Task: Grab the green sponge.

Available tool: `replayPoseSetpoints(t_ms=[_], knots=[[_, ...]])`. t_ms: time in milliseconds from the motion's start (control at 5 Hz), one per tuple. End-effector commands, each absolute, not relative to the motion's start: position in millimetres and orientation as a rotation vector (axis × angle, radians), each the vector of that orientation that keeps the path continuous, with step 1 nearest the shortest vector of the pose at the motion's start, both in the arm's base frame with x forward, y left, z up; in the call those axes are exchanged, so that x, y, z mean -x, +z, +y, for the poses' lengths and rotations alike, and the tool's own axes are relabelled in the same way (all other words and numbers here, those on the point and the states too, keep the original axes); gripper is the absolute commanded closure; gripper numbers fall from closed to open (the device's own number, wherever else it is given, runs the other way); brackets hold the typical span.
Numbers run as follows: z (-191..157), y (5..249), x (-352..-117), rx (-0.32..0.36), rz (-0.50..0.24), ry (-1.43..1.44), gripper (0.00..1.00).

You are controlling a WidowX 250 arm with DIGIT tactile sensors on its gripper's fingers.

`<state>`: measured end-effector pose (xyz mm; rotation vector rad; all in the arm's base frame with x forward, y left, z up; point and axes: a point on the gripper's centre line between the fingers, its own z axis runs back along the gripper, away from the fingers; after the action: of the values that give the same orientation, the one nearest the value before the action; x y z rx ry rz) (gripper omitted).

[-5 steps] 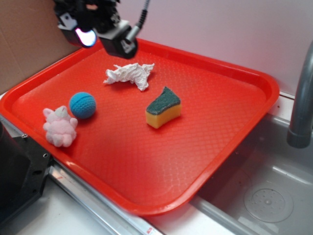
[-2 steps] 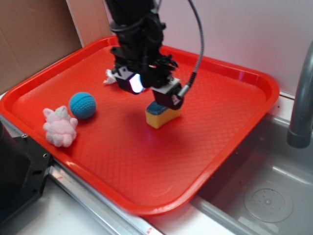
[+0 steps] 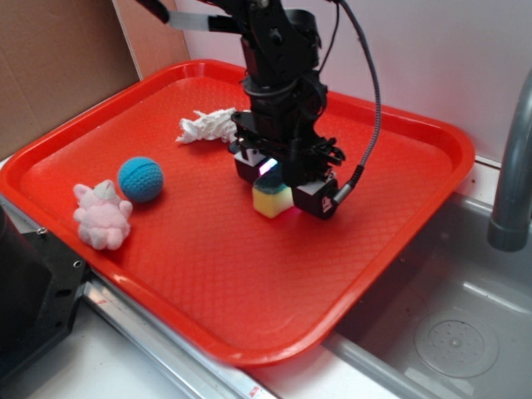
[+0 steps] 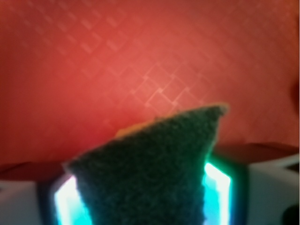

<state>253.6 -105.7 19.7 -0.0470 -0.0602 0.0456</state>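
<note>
Straddling the green sponge (image 3: 272,198) near the middle of the red tray (image 3: 249,316), the gripper (image 3: 278,184) has dropped from high over the tray's far left corner a second ago to tray level, and since the last glimpse it has slid a little toward the right so its two dark fingers (image 3: 317,198) sit on either side of the foam. That puts the grab nearly in hand: the fingers are spread with the sponge between them, and the wrist view shows glowing pads (image 4: 216,187) flanking the green scouring top (image 4: 150,164), though whether they already press the foam is hard to tell. The sponge itself has not shifted; it lies flat, yellow body down and green layer up. Its long axis runs roughly from the tray's near-left toward the far-right, with the narrow tip pointing away from the wrist camera. A blue ball (image 3: 140,179), a pink plush toy (image 3: 101,214) and a white crumpled cloth (image 3: 208,125) lie well apart to the left.
</note>
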Motion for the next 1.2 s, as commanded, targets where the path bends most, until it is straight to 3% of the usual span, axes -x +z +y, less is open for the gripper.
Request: replayPoseSetpoints(t_ms=[0,200,600,800,1000], knots=[[-99,48,-248,0.083,-0.064,0.098,1.0],[-78,89,-245,0.058,-0.052,0.188,1.0],[-32,165,-228,0.092,-0.065,0.252,1.0],[-23,186,-210,0.086,-0.119,0.254,1.0],[-23,187,-202,0.066,-0.13,0.243,1.0]])
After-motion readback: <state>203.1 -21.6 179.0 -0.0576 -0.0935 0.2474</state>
